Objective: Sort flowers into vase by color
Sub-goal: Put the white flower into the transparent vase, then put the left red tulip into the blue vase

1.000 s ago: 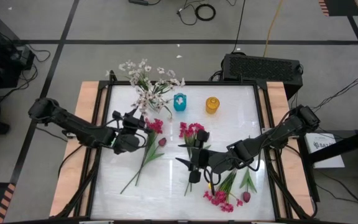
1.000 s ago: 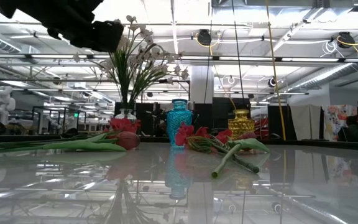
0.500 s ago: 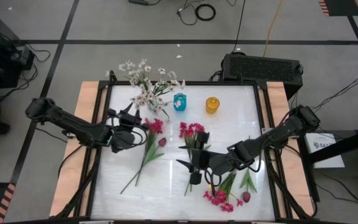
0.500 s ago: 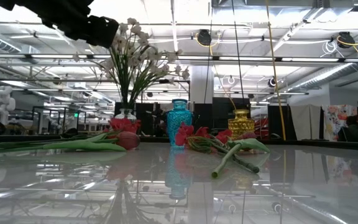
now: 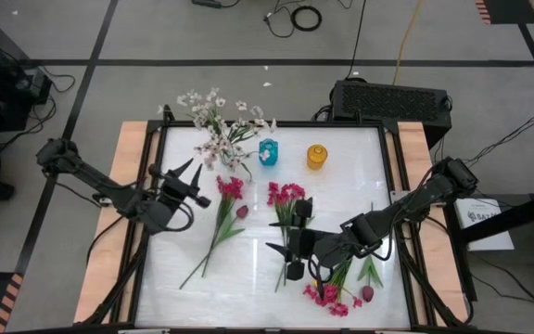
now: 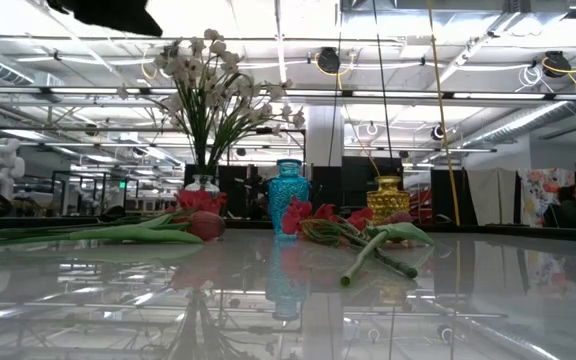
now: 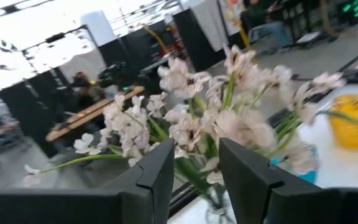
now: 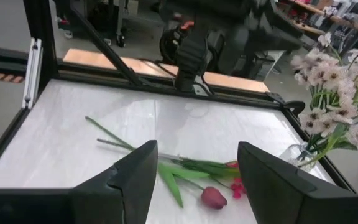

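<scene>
White flowers (image 5: pixel 219 130) stand with their stems in a clear vase (image 6: pixel 200 184) at the table's far left. My left gripper (image 5: pixel 182 173) hovers open just left of and nearer than them, holding nothing; in its wrist view the white blossoms (image 7: pixel 229 118) show beyond its fingers. A magenta sprig (image 5: pixel 229 188) and a maroon tulip (image 8: pixel 213 197) lie flat on the left half. More magenta flowers (image 5: pixel 286 194) lie mid-table. My right gripper (image 5: pixel 286 230) stands open above their stems. A third magenta cluster (image 5: pixel 330 296) and a tulip (image 5: pixel 367 293) lie near the front right.
A blue vase (image 5: pixel 268 152) and a yellow vase (image 5: pixel 316 156) stand at the far middle, both without flowers. Wooden rails (image 5: pixel 128 186) border the white table top. Bare table lies at the near left and the far right.
My left gripper has drawn back from the white flowers toward the table's left edge and risen, leaving the top of the low view almost entirely. The white flowers stay in their vase. My right arm has shifted slightly toward the near side.
</scene>
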Controlling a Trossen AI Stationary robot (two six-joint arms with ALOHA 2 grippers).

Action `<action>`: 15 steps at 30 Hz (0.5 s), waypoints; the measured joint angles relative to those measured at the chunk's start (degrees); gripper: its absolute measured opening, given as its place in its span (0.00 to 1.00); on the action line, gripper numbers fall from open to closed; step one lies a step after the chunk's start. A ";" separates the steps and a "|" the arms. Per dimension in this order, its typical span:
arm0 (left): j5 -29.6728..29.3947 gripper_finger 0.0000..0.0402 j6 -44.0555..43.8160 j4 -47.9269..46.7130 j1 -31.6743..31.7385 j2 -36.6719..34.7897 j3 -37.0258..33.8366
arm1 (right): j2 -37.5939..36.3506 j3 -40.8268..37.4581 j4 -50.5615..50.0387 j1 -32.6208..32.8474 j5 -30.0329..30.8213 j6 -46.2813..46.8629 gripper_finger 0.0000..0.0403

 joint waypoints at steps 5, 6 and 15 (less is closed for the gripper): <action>8.01 0.33 -0.41 0.22 -5.17 -0.97 0.00 | -1.09 0.00 -7.65 0.02 -0.02 4.37 0.53; 9.50 0.33 -0.44 0.36 -6.22 -0.97 0.00 | -1.50 0.00 -10.08 0.12 -0.05 5.86 0.53; 22.39 0.33 -5.78 1.23 -14.23 -0.94 0.01 | -1.97 0.02 -28.78 3.84 -0.27 26.13 0.53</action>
